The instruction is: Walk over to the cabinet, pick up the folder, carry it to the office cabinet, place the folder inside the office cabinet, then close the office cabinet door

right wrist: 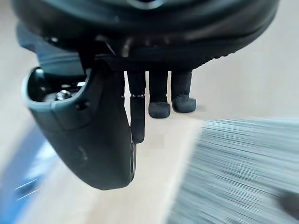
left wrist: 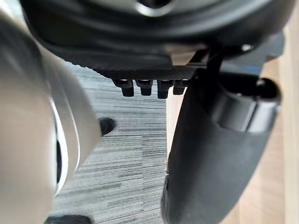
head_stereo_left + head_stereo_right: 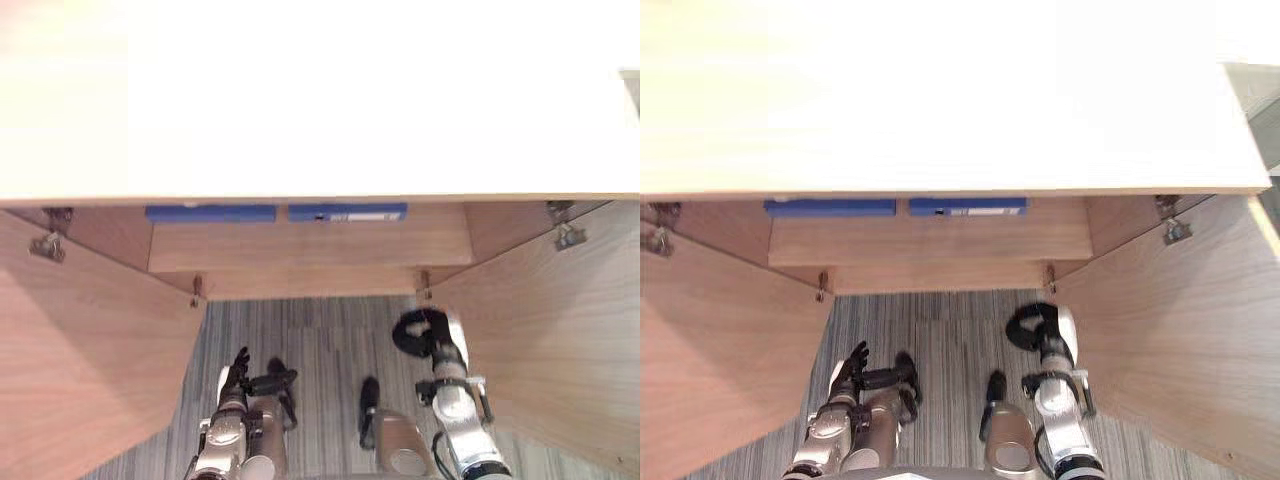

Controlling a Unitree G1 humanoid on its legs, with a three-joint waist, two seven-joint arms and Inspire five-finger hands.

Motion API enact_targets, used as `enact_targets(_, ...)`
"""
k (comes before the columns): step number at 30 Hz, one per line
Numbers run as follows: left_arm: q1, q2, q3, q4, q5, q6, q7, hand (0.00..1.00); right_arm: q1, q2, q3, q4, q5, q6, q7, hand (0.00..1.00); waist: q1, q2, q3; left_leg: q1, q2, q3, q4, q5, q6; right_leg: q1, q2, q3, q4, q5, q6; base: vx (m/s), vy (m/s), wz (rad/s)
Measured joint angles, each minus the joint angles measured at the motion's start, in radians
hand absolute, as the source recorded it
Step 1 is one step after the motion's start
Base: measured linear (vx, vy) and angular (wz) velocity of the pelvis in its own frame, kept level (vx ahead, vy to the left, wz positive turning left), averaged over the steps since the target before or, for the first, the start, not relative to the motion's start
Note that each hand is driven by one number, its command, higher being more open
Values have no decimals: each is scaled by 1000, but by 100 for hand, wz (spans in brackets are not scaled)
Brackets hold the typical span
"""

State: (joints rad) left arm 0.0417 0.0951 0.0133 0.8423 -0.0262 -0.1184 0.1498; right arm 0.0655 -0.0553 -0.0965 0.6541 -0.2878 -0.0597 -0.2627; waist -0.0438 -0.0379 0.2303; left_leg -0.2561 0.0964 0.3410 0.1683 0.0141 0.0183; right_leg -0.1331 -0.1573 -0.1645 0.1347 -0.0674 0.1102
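Note:
Two blue folders lie on the shelf inside the open cabinet, one on the left (image 3: 210, 213) and one with a white label on the right (image 3: 347, 212). Its pale top (image 3: 320, 100) hangs over them. My left hand (image 3: 238, 375) hangs low over the carpet in front of the cabinet, fingers relaxed and holding nothing. Further right, my right hand (image 3: 425, 332) is just before the shelf's front edge, below the labelled folder and apart from it. Its fingers (image 1: 159, 107) are loose and empty. A blue blur of a folder (image 1: 23, 186) shows past the thumb.
Both wooden doors stand swung out toward me, the left door (image 3: 80, 350) and the right door (image 3: 560, 340), flanking my arms. Grey striped carpet (image 3: 320, 340) lies between them. Metal hinges (image 3: 565, 235) sit at the upper inner corners.

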Motion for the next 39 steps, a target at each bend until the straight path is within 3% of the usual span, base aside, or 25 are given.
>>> enact_targets(7,30,11,31,84,58,4,-5,100,58,6,-140,191,153,3,22,100,-10,14,-89,200,-33,25,-257,103,-29,91,15,25,-57,8,-2,42,-22,-14)
enact_targets(12,71,4,68,113,67,21,-29,100,61,9,-189,228,230,4,24,100,-27,15,-94,234,-38,40,-263,101,-33,116,12,49,-67,7,-5,-36,44,-10)
enact_targets(17,75,5,99,113,66,23,-31,100,44,13,-247,234,274,4,23,100,-23,18,-95,244,-45,50,-259,73,-56,97,17,118,-71,6,-16,-27,44,-32)
enact_targets(20,75,2,99,113,66,26,-34,100,42,16,-328,218,319,3,21,100,-27,21,-96,247,-56,53,-263,53,-47,84,23,174,-82,6,-15,31,41,-41)
enact_targets(24,79,-3,107,115,66,30,-40,100,54,21,-466,126,425,1,-8,100,-33,25,-97,271,-63,144,-257,28,-51,53,29,281,-84,30,-5,107,40,-71)
enact_targets(27,90,-7,123,116,67,30,-40,100,60,40,-527,12,472,-4,-28,100,-56,29,-98,293,-58,217,-246,5,-43,30,44,375,-89,46,-9,130,-3,-110)
enact_targets(29,98,-35,161,107,76,31,-40,100,62,43,-531,-94,491,-11,-47,100,-58,38,-97,295,-24,301,-175,-63,-53,-5,78,484,-79,83,-12,133,-55,-156)
enact_targets(33,89,-65,154,94,105,20,-47,100,50,36,-538,-227,513,-43,-51,100,-73,54,-92,308,-7,355,-112,-136,-64,-34,95,586,-80,104,9,79,-49,-106)
enact_targets(38,77,-76,139,92,104,4,-70,100,-7,-21,-602,-234,582,-54,-51,100,-86,67,-84,305,-19,347,-101,-149,-59,-40,85,585,-79,111,19,-8,-34,-9)
enact_targets(39,77,-78,130,100,104,4,-73,100,-32,-75,-602,-233,598,-63,-44,100,-86,84,-74,299,-26,332,-96,-149,-60,-42,77,568,-78,111,20,-41,-34,16)
